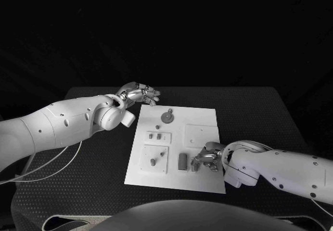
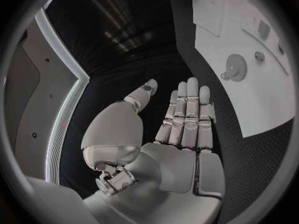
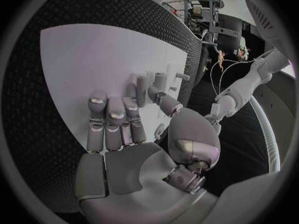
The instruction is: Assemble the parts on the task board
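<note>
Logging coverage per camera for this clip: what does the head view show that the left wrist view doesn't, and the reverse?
Head view alone: the right hand over the near right part of the task board, beside a dark upright part, plus the pegs on the raised plates. Left wrist view alone: the left hand's palm, with fingers straight, close together and holding nothing, over black table. Both: the left hand, the board's far corner and the gear on it.

A black table — its top dimpled and dark — lies beneath the fingers.
</note>
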You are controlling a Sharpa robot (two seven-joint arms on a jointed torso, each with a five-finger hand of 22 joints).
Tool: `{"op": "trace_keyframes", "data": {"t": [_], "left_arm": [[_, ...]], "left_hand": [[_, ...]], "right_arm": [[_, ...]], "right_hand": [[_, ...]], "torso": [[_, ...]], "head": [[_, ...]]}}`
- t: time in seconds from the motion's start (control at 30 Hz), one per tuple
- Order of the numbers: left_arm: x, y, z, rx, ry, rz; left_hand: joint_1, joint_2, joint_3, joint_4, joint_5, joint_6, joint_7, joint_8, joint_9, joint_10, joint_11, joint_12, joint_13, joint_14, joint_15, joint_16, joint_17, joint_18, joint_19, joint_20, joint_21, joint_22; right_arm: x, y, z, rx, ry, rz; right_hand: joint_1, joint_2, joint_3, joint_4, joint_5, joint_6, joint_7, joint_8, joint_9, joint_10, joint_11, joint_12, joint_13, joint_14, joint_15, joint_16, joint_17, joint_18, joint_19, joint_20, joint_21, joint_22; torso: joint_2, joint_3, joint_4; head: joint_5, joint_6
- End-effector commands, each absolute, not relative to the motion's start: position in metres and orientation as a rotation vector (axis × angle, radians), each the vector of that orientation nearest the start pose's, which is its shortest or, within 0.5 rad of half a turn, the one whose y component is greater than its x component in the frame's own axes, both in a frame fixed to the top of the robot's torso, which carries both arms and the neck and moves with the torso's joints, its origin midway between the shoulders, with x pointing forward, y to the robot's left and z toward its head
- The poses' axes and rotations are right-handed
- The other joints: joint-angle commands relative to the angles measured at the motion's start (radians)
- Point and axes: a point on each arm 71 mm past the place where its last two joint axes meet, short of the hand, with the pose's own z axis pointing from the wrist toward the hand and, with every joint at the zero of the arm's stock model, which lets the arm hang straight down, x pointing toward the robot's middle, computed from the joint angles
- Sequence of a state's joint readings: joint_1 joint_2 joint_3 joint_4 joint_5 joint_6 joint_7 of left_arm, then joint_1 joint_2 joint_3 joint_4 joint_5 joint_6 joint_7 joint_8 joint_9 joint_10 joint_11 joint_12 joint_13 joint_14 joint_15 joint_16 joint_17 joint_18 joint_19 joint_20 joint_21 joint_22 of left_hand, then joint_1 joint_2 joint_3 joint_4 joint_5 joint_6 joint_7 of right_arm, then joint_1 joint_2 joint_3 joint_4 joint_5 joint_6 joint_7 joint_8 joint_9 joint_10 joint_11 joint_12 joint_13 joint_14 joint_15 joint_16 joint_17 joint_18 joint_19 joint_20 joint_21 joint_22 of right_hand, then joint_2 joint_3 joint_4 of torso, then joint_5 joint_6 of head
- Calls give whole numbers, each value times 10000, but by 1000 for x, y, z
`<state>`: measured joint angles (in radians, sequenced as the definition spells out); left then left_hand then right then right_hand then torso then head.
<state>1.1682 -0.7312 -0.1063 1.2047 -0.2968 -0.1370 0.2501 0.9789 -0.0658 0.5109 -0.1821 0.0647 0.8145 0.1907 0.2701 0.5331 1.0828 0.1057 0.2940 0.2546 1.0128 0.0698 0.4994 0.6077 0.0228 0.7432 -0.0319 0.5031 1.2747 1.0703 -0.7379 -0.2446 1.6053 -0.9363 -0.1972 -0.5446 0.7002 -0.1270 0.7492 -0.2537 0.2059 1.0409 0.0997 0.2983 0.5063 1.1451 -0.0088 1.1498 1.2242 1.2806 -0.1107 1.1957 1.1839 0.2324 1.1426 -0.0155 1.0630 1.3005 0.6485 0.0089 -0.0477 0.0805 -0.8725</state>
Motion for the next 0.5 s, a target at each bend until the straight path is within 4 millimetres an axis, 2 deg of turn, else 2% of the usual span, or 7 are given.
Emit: {"op": "trace_keyframes", "data": {"t": [0.03,0.3,0.5], "left_arm": [[522,236,-242,-8928,17254,-12943],[523,236,-241,-8909,17140,-12919],[523,236,-241,-8911,17149,-12919]], "left_hand": [[-45,-1,-11,-11,-38,-72,-23,62,-17,3,84,-44,11,93,-12,-68,18,133,47,8,-60,11],[-39,2,-8,-16,-34,-67,-25,68,-17,11,80,-41,16,103,-16,-72,31,135,55,6,-62,18],[-39,4,-9,-17,-34,-65,-25,71,-17,13,79,-41,18,107,-16,-75,37,135,59,6,-64,22]], "right_arm": [[382,-150,-333,3572,24828,5357],[381,-150,-333,3524,24879,5358],[381,-150,-333,3441,24899,5384]], "right_hand": [[5,-116,-55,21,-107,-63,-1,-33,-25,-87,-9,-43,-10,-43,0,-43,13,294,-28,-22,-6,-17],[36,-214,-66,56,-186,-75,0,-35,-31,-109,-8,-64,-19,-51,-1,-58,15,294,-31,-30,-13,-20],[150,-155,-34,41,-178,-68,-4,-26,-30,-85,-11,-39,5,-44,-2,-51,35,294,-32,-43,-12,-18]], "torso": [[3,6,2],[1,-1,2],[2,-2,6]], "head": [[6,-1],[27,-1],[33,-1]]}}
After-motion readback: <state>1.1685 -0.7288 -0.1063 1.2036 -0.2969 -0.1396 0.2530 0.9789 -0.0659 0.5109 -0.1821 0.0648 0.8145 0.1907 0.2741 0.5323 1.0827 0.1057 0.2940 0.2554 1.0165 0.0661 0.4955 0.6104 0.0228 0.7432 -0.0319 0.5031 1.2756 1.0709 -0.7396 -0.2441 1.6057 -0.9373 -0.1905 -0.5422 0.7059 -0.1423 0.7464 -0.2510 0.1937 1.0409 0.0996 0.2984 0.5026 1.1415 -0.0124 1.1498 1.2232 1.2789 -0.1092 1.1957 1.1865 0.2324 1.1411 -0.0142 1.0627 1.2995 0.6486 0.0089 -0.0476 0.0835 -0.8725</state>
